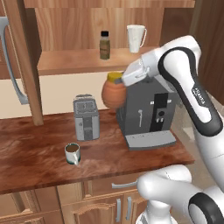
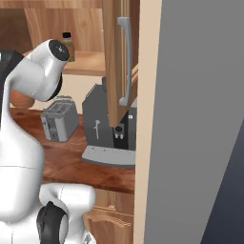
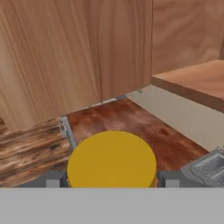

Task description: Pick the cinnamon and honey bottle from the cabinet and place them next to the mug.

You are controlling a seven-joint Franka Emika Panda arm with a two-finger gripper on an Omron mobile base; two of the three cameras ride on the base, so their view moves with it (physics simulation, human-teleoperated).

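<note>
Your pincer (image 1: 117, 81) is closed on the honey bottle (image 1: 113, 92), held in the air left of the coffee machine (image 1: 146, 116). The hand view looks down on its yellow lid. The left base view shows the mug (image 1: 72, 153) on the tabletop (image 1: 30, 148) and the cinnamon (image 1: 104, 45) on the cabinet (image 1: 74, 61) shelf. In the right base view your arm hides most of the bottle.

Orange-brown honey bottle (image 1: 113, 92), yellow lid, seemingly

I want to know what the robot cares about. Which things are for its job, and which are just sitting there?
For the job:
honey, held in the end effector
cinnamon on the cabinet shelf
mug on the counter

Just sitting there:
toaster
coffee machine
white cup
</note>
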